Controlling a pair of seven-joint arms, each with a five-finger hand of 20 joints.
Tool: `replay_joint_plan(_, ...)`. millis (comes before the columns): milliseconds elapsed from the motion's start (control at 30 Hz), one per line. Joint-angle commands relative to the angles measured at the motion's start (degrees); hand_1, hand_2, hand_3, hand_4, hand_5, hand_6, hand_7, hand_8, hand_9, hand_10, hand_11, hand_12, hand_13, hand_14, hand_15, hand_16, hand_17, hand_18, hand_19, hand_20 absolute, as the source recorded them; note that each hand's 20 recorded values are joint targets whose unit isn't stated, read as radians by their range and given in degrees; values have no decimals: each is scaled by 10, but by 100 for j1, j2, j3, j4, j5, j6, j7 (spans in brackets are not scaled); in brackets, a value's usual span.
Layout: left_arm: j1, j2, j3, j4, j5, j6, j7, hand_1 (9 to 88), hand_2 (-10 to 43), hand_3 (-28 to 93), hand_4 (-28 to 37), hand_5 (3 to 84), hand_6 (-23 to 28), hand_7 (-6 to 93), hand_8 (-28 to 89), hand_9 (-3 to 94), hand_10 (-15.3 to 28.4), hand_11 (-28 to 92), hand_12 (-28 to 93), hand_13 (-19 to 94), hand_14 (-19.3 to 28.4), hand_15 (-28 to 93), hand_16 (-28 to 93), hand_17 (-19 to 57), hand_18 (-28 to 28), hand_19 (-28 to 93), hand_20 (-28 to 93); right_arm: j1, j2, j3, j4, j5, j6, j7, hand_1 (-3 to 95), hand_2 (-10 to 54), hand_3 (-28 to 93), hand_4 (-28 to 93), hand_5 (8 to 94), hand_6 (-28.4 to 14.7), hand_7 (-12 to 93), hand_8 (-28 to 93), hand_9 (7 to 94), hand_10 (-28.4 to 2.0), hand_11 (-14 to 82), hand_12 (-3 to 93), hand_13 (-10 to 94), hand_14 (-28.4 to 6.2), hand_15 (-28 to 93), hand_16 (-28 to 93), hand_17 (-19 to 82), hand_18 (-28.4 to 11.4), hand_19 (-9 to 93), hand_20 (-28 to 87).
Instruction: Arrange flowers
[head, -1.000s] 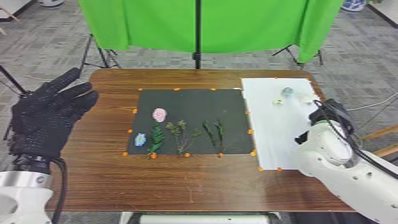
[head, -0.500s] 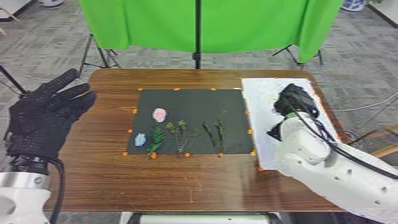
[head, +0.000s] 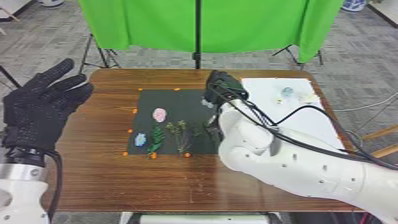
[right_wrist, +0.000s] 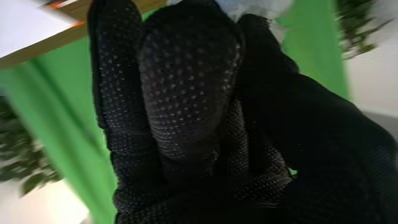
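Observation:
In the head view my right hand (head: 222, 86) is over the upper right part of the dark mat (head: 185, 95), with a whitish flower (head: 207, 103) at its fingertips. The right wrist view has this hand (right_wrist: 191, 95) pinching the pale, translucent flower (right_wrist: 258, 7) between fingers and thumb. A pink flower (head: 160, 115) and a blue flower (head: 139, 139) lie on the mat's left side, beside green stems (head: 156, 139) and a branching stem (head: 183, 137). My right arm partly covers the stems farther right. My left hand (head: 40, 107) is open, raised at the table's left edge.
A white sheet (head: 258, 85) lies right of the mat, bearing a bluish flower (head: 287, 92) and small pale flowers (head: 279, 101). Orange markers line the mat's border. A green cloth (head: 151, 30) hangs behind the brown table (head: 178, 185).
My right hand has swung left from the table's right side, across the white sheet, to the dark mat, and the whitish flower now shows at its fingertips. My left hand has shifted slightly left.

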Motion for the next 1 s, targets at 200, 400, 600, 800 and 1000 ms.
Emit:
replay_joint_plan(200,-222,203,-38,96,14,-84,36,232,76,798,-236,385,106,187,-112,361,215,318,113,268,284,565,-109,-66,258,635,171,685,-977,-706,621,234,-131,-352,592,-95,725,-283,794,-7,319,64,937,-68,107,243,937,-23,514,134,640,-88,824,-282)
replay_joint_plan(400,-494,341,116,190,3,-191,101,232,77,798,-235,384,106,187,-112,362,215,318,112,268,284,564,-110,-66,258,634,173,1001,-1214,-1083,824,407,-49,-295,588,-95,726,-283,790,-4,325,59,937,-66,114,249,937,-21,521,136,634,-88,832,-282)
replay_joint_plan(600,-756,390,261,274,18,-277,39,232,77,798,-235,384,106,187,-112,361,215,318,113,267,284,564,-110,-65,258,633,174,1042,-1307,-1248,927,408,-124,-230,583,-95,728,-283,786,-2,331,56,937,-67,126,248,937,-20,525,138,626,-91,845,-283)
replay_joint_plan(800,-853,446,319,315,0,-345,80,232,77,798,-234,384,106,187,-112,362,215,317,112,267,284,564,-110,-65,258,633,176,1196,-1361,-1569,946,500,-72,-208,580,-95,727,-283,782,0,334,52,937,-68,131,250,937,-20,527,140,612,-99,867,-283)
replay_joint_plan(1000,-973,575,436,355,-53,-399,157,232,77,798,-234,384,107,187,-112,362,215,318,112,266,284,564,-110,-65,258,632,177,1416,-1448,-1879,1013,533,77,-120,577,-95,726,-283,780,5,337,45,937,-69,145,249,937,-17,537,145,606,-100,878,-283)
